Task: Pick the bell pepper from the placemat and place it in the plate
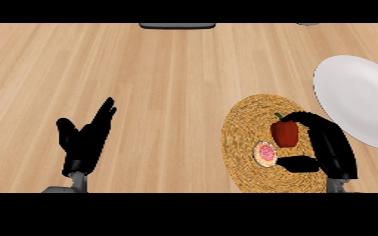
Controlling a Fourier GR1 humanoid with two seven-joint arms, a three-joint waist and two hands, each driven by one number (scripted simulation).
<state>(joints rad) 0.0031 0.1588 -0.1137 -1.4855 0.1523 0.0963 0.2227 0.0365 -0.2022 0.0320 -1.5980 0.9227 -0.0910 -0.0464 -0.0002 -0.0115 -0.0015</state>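
Observation:
A red bell pepper [285,132] with a green stem stands on the round woven placemat [247,125] at the lower right. My right hand [331,147] is around it: fingers curve over its far right side and the thumb lies below it, near side. Whether they touch the pepper I cannot tell. The white plate [351,97] lies just right of the mat, cut off by the view's edge. My left hand [87,139] rests open at the lower left, fingers up.
A small pink-frosted round item [265,153] lies on the placemat beside the pepper, left of my thumb. A dark flat object [177,26] sits at the counter's far edge. Bare wooden counter spreads between the two hands.

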